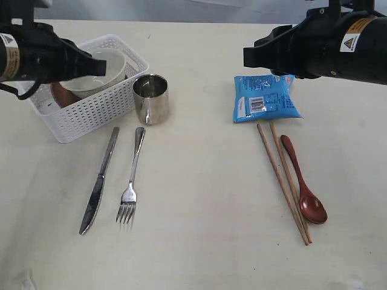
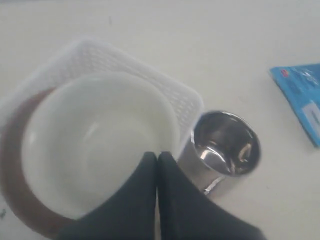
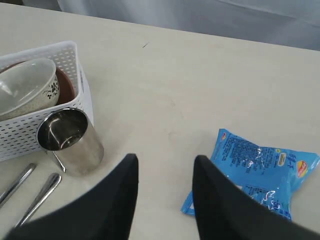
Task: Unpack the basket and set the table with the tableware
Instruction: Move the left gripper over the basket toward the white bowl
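A pale worktop (image 1: 199, 181) is seen from outside the arms. At ten o'clock a white basket (image 1: 91, 118) holds a cream bowl (image 1: 115, 67) set on a brown saucer (image 1: 60, 96). A steel cup (image 1: 150, 98) stands just beside the basket at its three o'clock, and a knife (image 1: 100, 181) and fork (image 1: 133, 175) are laid out at seven o'clock. At two o'clock lies a blue snack packet (image 1: 266, 99), with chopsticks (image 1: 283, 181) and a spoon (image 1: 302, 181) at four o'clock. The left end effector (image 2: 158, 157) is poised over the bowl's rim with its fingers pressed together, and nothing is seen between them. The right end effector (image 3: 165, 160) is spread and empty high above the worktop, by the packet. The bowl's removal is judged to be the step in hand. For that, the left fingers would need to be parted and lowered astride the rim, and the nearby cup avoided.
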Tool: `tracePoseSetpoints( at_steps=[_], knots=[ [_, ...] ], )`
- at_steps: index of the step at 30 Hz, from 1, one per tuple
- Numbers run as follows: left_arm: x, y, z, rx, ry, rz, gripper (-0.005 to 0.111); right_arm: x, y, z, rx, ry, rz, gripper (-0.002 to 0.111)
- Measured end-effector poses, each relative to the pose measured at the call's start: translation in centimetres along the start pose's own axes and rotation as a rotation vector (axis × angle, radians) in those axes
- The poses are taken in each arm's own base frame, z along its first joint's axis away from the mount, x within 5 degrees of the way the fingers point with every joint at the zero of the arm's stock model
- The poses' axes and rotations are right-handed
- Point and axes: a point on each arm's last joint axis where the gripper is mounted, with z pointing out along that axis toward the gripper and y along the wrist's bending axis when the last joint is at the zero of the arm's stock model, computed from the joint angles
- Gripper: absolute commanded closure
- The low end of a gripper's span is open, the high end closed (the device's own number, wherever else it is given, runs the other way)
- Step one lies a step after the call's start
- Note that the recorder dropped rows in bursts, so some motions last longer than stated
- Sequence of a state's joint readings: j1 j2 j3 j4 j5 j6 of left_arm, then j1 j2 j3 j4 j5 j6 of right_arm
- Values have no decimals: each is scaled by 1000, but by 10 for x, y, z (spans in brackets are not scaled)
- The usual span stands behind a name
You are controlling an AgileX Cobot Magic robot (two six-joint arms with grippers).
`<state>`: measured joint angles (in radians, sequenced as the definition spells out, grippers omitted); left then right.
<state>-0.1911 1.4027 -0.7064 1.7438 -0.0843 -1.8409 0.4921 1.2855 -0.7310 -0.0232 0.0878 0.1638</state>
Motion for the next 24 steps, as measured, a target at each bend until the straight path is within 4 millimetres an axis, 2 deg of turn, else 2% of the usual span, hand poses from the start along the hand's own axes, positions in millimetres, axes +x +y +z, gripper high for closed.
tracePoseSetpoints(
  at_steps=[3, 6, 11, 16, 24],
  knots=[
    [-10, 5, 0, -14, -26, 11, 94, 0, 0, 0, 0, 0, 0, 73],
    [-20, 10, 7, 43, -23, -1, 80, 0, 0, 0, 0, 0, 0, 73],
    [-30, 15, 32, 167, 22, -18, 58, 0, 0, 0, 0, 0, 0, 73],
    [-23, 11, 55, 260, 87, 10, 57, 0, 0, 0, 0, 0, 0, 73],
    [-14, 22, 75, 184, 124, 6, 57, 0, 0, 0, 0, 0, 0, 73]
  ],
)
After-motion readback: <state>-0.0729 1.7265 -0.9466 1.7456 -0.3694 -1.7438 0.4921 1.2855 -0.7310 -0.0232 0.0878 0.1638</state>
